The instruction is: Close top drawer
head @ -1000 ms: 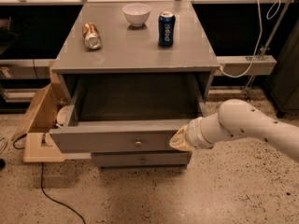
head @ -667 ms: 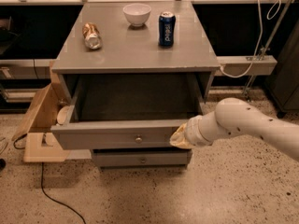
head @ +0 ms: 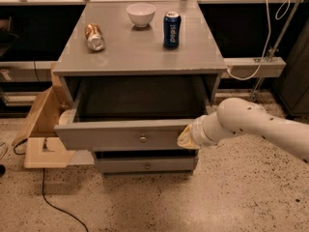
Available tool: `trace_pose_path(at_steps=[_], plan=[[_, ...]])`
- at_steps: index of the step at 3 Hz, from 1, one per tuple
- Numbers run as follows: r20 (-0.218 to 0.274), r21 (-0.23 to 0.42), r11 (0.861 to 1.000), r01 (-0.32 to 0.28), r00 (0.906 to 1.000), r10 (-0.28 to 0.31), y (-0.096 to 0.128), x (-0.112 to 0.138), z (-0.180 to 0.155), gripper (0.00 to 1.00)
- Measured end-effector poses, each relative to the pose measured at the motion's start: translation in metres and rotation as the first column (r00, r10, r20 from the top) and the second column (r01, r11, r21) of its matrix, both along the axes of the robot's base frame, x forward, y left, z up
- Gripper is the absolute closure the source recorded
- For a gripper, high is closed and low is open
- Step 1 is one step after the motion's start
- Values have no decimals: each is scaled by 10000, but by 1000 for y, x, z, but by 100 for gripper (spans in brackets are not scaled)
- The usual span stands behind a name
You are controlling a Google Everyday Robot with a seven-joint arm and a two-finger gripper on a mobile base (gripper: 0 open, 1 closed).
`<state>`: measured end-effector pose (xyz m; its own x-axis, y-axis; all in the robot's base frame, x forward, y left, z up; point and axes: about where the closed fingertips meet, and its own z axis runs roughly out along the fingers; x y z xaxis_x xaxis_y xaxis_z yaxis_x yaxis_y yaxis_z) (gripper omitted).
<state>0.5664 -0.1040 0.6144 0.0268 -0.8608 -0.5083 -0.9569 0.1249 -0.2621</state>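
The top drawer point(head: 116, 138) is a wide grey drawer with a small round silver knob point(head: 143, 138). It stands pulled well out of the grey cabinet point(head: 140, 52), and its inside looks dark and empty. My gripper point(head: 186, 137) is at the end of the white arm point(head: 256, 127) coming in from the right. It rests against the right end of the drawer front. Below it, a second knobbed drawer front point(head: 145, 165) sits closed.
On the cabinet top stand a white bowl point(head: 141, 14), an upright blue can point(head: 171, 29) and a can lying on its side point(head: 94, 36). A cardboard box point(head: 41, 129) sits on the floor at the left. A black cable point(head: 53, 202) runs across the speckled floor.
The arm and gripper have shifted slightly forward against the drawer front. The drawer looks slightly further in than before.
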Motion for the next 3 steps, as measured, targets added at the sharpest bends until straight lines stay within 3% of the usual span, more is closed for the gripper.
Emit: trace_pose_path(at_steps=[1, 2, 3], plan=[[138, -507, 9983, 282, 9995, -276, -7, 19, -2, 100], [440, -1192, 9878, 1003, 9944, -957, -21, 57, 2, 100], [440, -1192, 9878, 1004, 9944, -957, -21, 56, 2, 100]])
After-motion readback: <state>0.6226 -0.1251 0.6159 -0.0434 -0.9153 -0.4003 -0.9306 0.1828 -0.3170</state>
